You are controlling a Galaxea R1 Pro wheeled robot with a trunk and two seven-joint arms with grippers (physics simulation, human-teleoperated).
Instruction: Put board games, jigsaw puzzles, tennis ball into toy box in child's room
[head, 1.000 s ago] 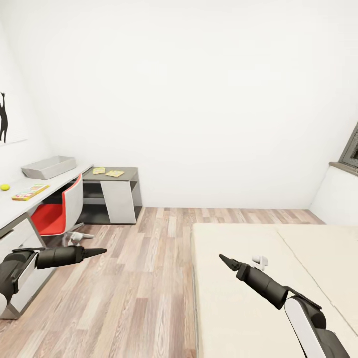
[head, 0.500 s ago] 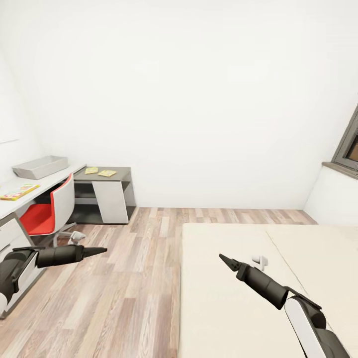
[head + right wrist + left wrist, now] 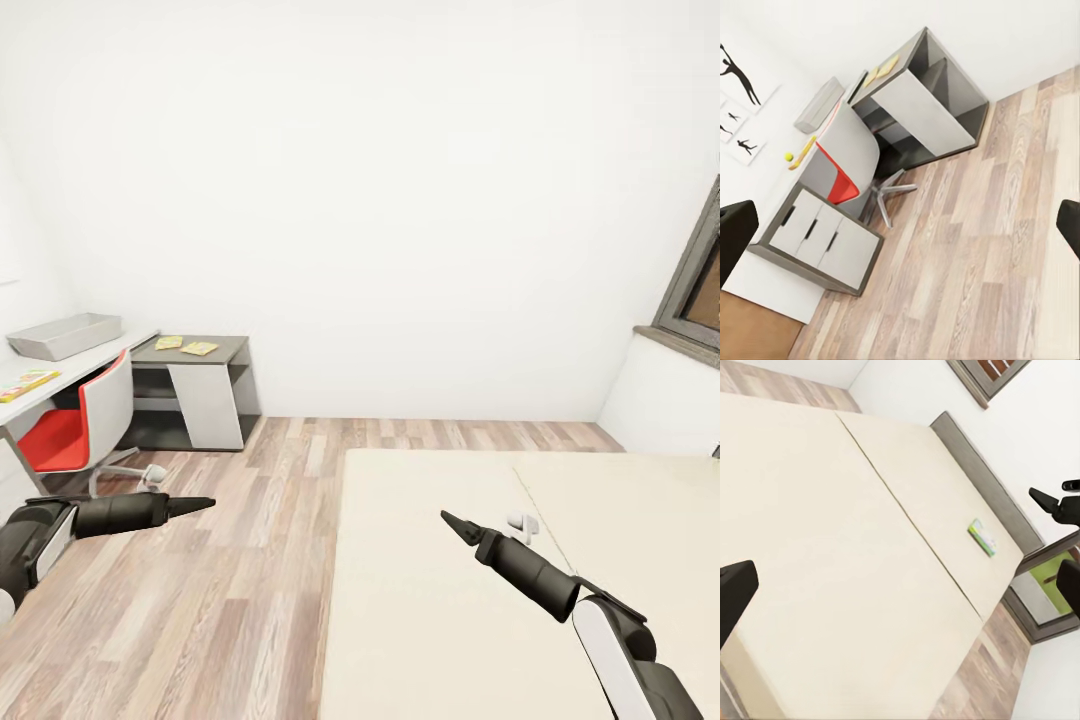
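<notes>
- Nearest me, the left gripper [image 3: 205, 502] and the right gripper [image 3: 447, 519] both hang in open air with nothing in them. In the head view each looks like one dark point with the fingers drawn close together, though each wrist view shows only dark finger edges, far apart at the picture's sides, so I cannot tell the gap.
- Under and beyond the right fingers lies the bed [image 3: 430, 600], a broad beige mattress, bare wherever the head view covers it.
- Well ahead of the left fingers, near the grey headboard, one board game [image 3: 982, 537] lies flat on the mattress. It is a thin green-and-white box, probably light, stiff and smooth-faced. Flat on soft bedding, it should be easiest to pinch across a short edge or lift by a corner.
- Far off to the side of the left fingers stands the table [image 3: 70, 365], with a red chair [image 3: 75, 430] tucked against it.
- On that top sit the toy box [image 3: 62, 335], a flat colourful box [image 3: 25, 384] and the tennis ball [image 3: 789, 157], which is small and likely to roll.
- Farthest, two jigsaw puzzles [image 3: 185, 346] lie on the lower grey desk section, thin and likely hard to get under.
</notes>
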